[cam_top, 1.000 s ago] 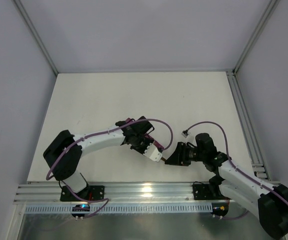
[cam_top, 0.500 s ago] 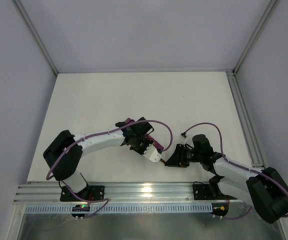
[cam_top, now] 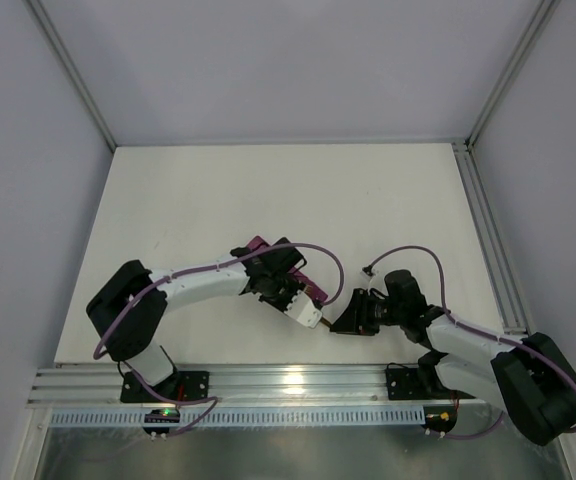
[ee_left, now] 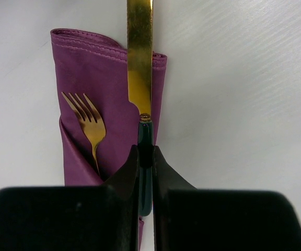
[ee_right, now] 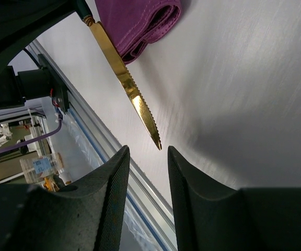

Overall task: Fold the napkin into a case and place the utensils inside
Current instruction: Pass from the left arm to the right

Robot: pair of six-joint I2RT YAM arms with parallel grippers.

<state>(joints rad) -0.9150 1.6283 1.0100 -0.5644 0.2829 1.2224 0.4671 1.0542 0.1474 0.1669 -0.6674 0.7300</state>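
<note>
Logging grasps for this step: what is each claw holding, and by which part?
The left claw grips the thin gold knife by its dark handle, blade pointing away. The right claw is open and holds nothing.

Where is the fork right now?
In the left wrist view, the fork sits tucked in the purple case, tines out, just left of the knife that the left gripper holds by its handle.

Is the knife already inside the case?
No: the left tool grips the knife by its handle, blade outside the case; only the fork is tucked in.
</note>
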